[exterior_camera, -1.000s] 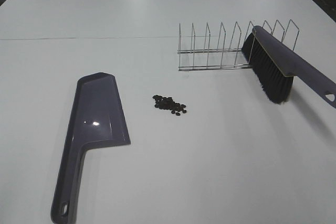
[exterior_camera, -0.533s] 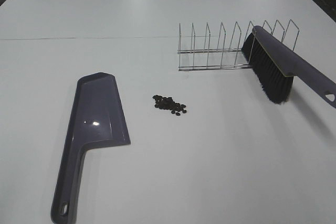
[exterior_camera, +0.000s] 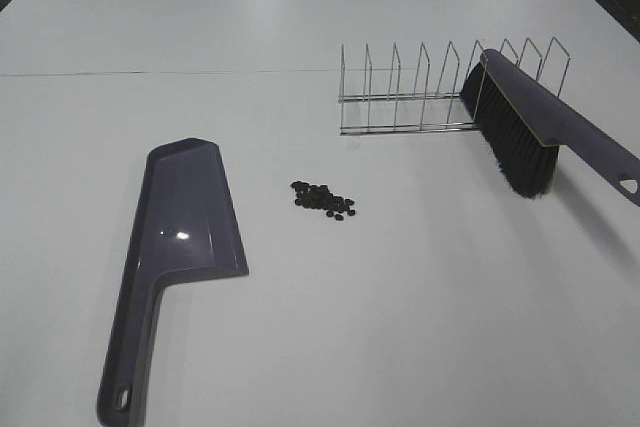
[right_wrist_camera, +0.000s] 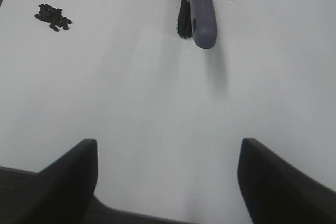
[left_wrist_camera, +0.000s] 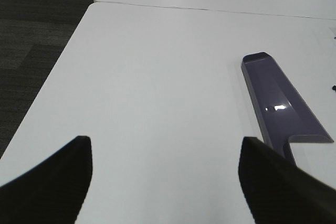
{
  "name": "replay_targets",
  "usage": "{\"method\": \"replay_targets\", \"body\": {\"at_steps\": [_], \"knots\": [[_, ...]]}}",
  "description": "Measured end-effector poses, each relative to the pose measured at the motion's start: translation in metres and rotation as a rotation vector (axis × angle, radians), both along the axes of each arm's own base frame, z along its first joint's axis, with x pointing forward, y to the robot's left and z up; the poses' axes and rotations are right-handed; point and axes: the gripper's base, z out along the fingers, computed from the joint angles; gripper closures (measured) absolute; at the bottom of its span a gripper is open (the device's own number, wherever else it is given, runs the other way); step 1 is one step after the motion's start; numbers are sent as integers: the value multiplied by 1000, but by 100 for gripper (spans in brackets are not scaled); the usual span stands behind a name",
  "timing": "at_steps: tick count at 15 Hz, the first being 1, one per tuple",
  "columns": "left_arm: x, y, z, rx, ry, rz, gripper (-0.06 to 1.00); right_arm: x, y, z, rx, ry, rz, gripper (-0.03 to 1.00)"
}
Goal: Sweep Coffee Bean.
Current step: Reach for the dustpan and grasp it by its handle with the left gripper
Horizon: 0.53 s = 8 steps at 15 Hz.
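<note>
A white table [exterior_camera: 420,327] meets a 2nd table [exterior_camera: 300,7] along a thin seam [exterior_camera: 150,73]. Dark floor [left_wrist_camera: 37,35], possibly carpet, lies beside them. Soft glare brightens the far surface.

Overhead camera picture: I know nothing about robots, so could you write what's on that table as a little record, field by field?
surface: white table
coffee beans: small dark pile, loose on the table, between dustpan and wire rack
dustpan: purple, lying flat left of the beans, handle towards the near edge
brush: purple with black bristles, propped at the wire rack's right end
wire rack: behind the beans
left claw: open, holding nothing
right claw: open, holding nothing
sweeping: not yet begun
</note>
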Motion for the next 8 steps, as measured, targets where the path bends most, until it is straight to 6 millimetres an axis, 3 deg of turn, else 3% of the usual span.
{"method": "replay_targets", "body": {"at_steps": [8], "knots": [[0, 0, 0, -1, 0, -1, 24, 0, 0, 0, -3, 0, -1, 32]]}}
